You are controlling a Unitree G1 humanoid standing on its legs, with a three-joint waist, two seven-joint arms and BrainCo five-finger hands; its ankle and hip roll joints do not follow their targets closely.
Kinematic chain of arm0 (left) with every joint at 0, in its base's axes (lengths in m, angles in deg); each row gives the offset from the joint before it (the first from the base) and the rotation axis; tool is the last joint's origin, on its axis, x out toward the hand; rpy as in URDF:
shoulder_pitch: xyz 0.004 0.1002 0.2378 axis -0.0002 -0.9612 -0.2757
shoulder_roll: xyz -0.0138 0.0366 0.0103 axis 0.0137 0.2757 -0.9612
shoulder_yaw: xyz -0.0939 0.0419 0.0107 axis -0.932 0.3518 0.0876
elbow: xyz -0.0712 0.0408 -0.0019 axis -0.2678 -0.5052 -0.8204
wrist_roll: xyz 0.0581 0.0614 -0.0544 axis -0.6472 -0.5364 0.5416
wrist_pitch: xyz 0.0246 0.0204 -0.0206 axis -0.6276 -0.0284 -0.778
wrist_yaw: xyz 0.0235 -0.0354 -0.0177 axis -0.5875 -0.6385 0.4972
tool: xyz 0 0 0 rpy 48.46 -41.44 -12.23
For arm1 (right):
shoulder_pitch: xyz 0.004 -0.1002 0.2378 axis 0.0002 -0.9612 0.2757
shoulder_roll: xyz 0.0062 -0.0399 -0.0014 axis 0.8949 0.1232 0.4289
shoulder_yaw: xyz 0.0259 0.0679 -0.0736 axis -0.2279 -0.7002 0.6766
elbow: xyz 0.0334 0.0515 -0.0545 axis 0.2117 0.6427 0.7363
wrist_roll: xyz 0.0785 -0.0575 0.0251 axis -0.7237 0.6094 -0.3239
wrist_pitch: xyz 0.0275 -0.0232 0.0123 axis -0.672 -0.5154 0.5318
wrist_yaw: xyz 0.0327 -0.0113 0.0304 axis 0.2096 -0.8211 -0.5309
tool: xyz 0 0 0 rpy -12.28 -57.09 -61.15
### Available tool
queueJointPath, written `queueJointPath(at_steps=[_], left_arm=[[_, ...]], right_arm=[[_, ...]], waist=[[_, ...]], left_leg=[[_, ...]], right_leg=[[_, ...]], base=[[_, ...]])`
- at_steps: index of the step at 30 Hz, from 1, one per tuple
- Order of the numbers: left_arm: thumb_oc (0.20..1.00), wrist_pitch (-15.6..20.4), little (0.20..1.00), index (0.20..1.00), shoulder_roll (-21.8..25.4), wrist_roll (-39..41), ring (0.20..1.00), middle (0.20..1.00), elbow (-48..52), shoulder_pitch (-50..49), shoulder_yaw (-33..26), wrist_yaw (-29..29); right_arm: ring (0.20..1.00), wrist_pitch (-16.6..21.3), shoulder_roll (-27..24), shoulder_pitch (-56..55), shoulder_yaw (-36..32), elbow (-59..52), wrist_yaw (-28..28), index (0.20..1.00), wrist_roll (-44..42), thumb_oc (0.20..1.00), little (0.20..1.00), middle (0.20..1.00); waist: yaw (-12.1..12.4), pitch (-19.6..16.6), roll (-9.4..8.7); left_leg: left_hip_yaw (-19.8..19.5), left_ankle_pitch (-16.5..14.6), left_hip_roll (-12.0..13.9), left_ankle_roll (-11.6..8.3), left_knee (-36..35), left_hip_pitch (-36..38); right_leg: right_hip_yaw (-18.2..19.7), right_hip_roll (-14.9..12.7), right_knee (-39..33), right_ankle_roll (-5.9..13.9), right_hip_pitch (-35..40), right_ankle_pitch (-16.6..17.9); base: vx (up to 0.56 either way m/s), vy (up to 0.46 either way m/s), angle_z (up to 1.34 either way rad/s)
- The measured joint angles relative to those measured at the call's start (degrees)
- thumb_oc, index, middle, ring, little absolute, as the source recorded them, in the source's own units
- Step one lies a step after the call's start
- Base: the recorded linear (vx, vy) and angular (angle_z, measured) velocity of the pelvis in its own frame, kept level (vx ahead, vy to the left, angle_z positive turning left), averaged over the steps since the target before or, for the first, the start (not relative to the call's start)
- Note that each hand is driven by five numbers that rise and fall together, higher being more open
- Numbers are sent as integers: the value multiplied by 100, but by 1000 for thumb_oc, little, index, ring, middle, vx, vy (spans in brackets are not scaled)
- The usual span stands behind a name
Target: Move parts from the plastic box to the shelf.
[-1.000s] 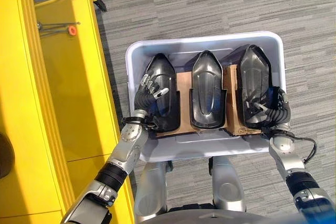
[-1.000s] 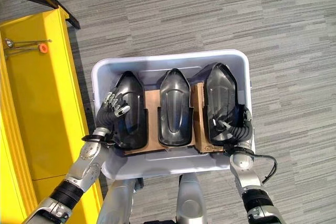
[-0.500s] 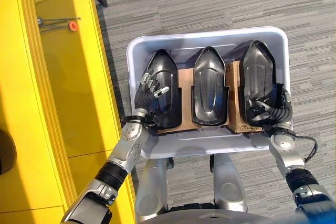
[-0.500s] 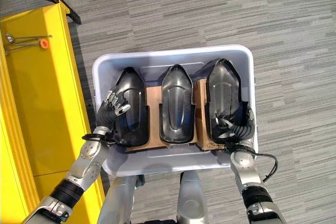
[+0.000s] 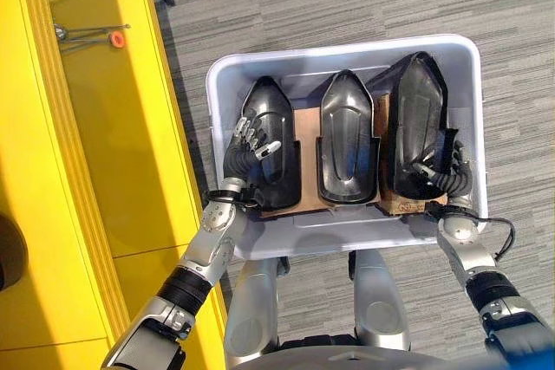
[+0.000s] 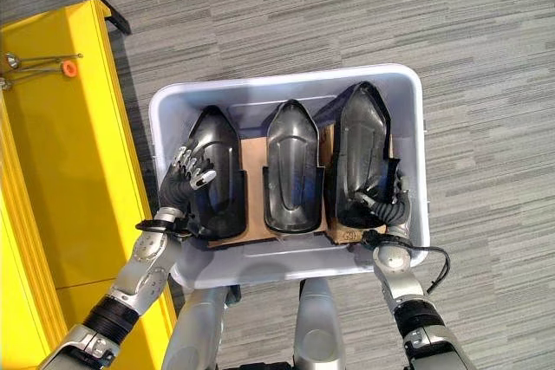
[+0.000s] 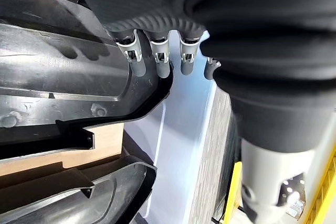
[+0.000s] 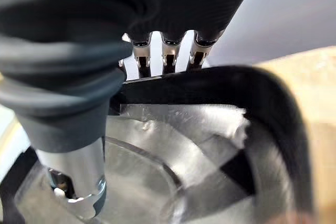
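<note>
Parts in the box [image 5: 342, 218] — both hands on the outer two.
Three black parts stand on cardboard [image 6: 253, 162]: left part [image 5: 269, 140], middle part [image 5: 347, 136], right part [image 5: 419, 123]. Left hand [image 5: 251, 140] curls round the left part; its wrist view shows fingers [image 7: 157, 56] over the edge. Right hand [image 6: 381, 201] seems hooked over the right part's rim, fingers [image 8: 168, 56] — that part now leans further toward the middle. Shelf [image 5: 104, 127] stands to the left.

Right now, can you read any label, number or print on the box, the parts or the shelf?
Cardboard insert: one small dark stamp, too small to read.
Plastic box, black parts, yellow shelf: no text, labels or numbers visible.
</note>
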Motion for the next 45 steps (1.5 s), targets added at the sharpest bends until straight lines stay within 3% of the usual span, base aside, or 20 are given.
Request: queueJointPath(at_steps=[16,32,33,34,35,38,42,45], left_arm=[[1000,0,1000,1000,-97,4,1000,1000,-1,2,-5,10],[1000,17,1000,1000,-98,17,1000,1000,11,48,-6,23],[1000,21,1000,1000,-98,20,1000,1000,11,49,-7,24],[1000,29,1000,1000,-101,26,1000,1000,14,47,4,26],[1000,45,1000,1000,-100,29,1000,1000,13,47,3,25],[1000,53,1000,1000,-98,50,1000,1000,14,40,-8,24],[1000,55,1000,1000,-90,166,1000,1000,151,38,-9,21],[1000,64,1000,1000,-23,233,1000,1000,232,2,-17,-1]], right_arm=[[1000,-70,-87,48,-24,-92,-24,1000,217,1000,1000,1000],[1000,34,-55,227,-143,58,290,1000,213,1000,1000,1000],[950,43,-55,287,-170,117,309,950,210,950,950,950],[263,106,-63,492,-174,405,392,263,201,263,263,263],[200,120,-96,600,-188,546,480,200,185,200,200,200],[200,45,-335,677,-115,576,487,200,163,200,200,200],[200,-49,-208,651,116,357,122,200,218,200,200,200],[200,-217,-222,304,86,-165,-63,200,220,200,200,200]], waist=[[18,3,6],[86,32,36],[84,49,35],[83,54,37],[83,57,38],[100,66,42],[169,74,59],[265,57,49]], left_leg=[[-22,12,1,5,56,-159],[-115,37,-1,23,169,-504],[-127,40,-3,26,197,-549],[-156,40,-6,26,254,-628],[-163,54,-9,36,254,-655],[-177,82,-14,43,253,-656],[-213,92,-16,42,253,-633],[-298,93,-12,42,240,-148]], right_leg=[[-6,2,-1,6,-129,44],[-72,10,27,6,-382,83],[-80,10,28,14,-406,92],[-101,7,45,21,-448,102],[-101,6,72,23,-490,104],[-99,2,123,26,-518,105],[-118,3,131,23,-483,104],[-268,7,106,8,69,92]], base=[[0,0,0],[-3,-1,2],[-23,4,10],[-26,8,6],[-15,4,5],[0,0,0],[-2,-3,2],[31,-34,15]])
